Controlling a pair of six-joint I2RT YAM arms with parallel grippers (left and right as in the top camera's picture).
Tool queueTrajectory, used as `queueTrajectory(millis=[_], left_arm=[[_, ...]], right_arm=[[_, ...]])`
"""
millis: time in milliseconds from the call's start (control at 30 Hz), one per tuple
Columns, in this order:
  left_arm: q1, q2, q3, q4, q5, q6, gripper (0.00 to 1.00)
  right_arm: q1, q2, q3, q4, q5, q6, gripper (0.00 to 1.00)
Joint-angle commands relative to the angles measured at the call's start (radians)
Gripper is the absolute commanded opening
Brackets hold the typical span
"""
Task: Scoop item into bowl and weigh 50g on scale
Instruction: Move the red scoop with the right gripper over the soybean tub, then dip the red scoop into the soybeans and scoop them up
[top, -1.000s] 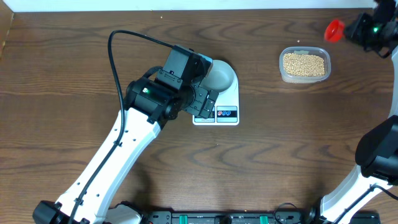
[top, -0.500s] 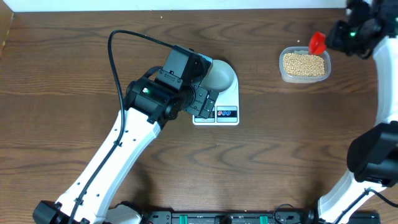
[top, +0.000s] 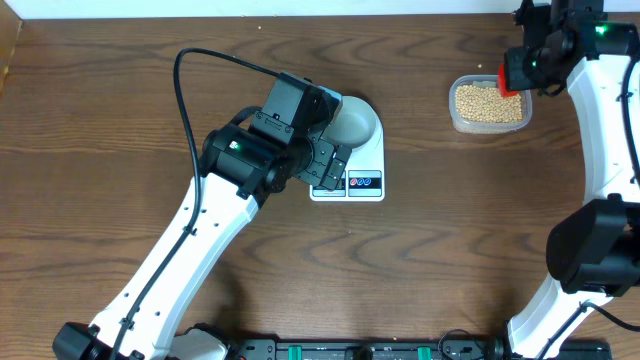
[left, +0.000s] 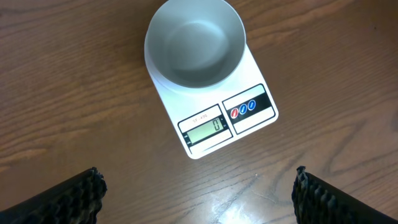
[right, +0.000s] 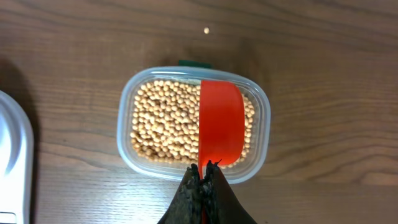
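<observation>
lgt: bright, even | shdw: soft | glare: faint sheen on table (left: 214, 202) | focus: sharp in all 3 views

Dark brown wood-grain worktop (top: 460, 240); soft glare on surface; white strip (top: 300, 6) along far edge; black rail (top: 330, 351) at near edge.

Table (top: 450, 230), dark brown wood grain. Directly on it: white scale (top: 370, 155), centre of frame; clear plastic tub (top: 490, 129), upper right; one loose bean (right: 207, 30) near the tub, not touching it.

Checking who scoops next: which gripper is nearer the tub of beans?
Right. The right gripper, holding the red scoop, hangs over the tub; the left gripper hovers over the scale.
</observation>
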Motion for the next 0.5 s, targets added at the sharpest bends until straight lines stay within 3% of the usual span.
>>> queueTrajectory(millis=[0, 467], left_arm=[[0.002, 0.010, -0.010, -0.003, 0.002, 0.010, 0.98], [0.002, 0.010, -0.010, -0.003, 0.002, 0.010, 0.98]], right_arm=[[0.004, -0.021, -0.028, -0.016, 0.038, -0.017, 0.01], [0.005, -0.019, -0.154, 0.022, -0.046, 0.097, 0.01]])
